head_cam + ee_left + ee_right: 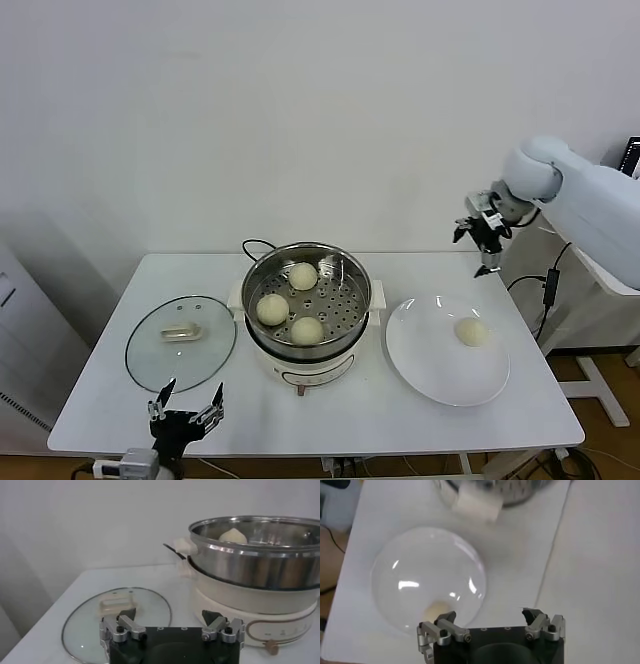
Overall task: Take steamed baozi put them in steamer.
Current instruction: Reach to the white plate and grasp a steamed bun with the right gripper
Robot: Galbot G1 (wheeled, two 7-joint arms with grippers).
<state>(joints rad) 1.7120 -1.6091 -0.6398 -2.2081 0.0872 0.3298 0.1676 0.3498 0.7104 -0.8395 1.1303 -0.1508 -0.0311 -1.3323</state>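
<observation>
Steamer (pixel 306 305): mid-table, just ahead of my left gripper (pixel 186 408); I count three buns (pixel 303 276) on its holed floor. Table (pixel 100 390): white, carrying everything. Plate (pixel 440 370): white, beside the steamer, below and short of my raised right gripper (pixel 480 240), with one bun (pixel 471 332) on it. Glass lid (pixel 150 355): flat, directly before the left fingers (pixel 126 623). Both grippers: fingers spread wide, holding nothing.

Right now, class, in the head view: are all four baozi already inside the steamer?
No: three baozi sit in the steamer, and one baozi lies on the white plate.
</observation>
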